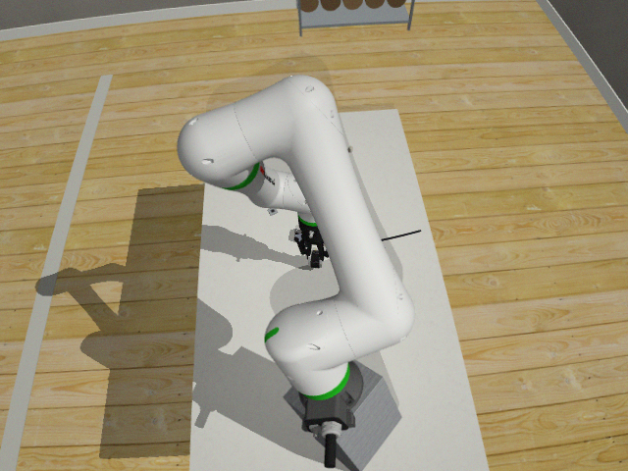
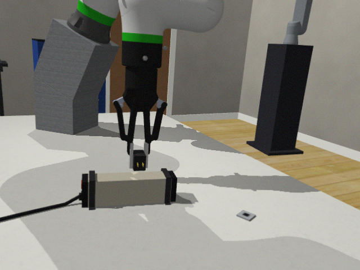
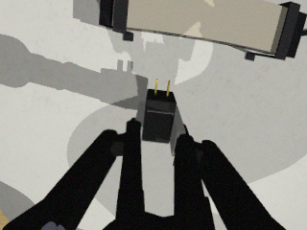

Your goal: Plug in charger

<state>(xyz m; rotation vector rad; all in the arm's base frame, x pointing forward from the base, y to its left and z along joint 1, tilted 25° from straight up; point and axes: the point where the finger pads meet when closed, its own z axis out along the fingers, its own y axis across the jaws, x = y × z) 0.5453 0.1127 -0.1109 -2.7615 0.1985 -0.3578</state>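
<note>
The gripper [image 2: 139, 153] pinches the charger [image 2: 139, 162] (prongs out) — hanging just behind the power strip [image 2: 127, 188], table [image 2: 261, 197] open beyond.

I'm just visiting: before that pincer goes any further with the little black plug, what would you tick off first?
1. Charger held in pincer: ok.
2. Two prongs straight, clear of fingers: ok.
3. Prongs seated in strip: not ok, charger sits short of it.
4. Prongs lined up with left outlet: cannot tell, slots not visible.
5. Strip's end clamps in place: ok.
6. Cord out of the path: ok.
</note>
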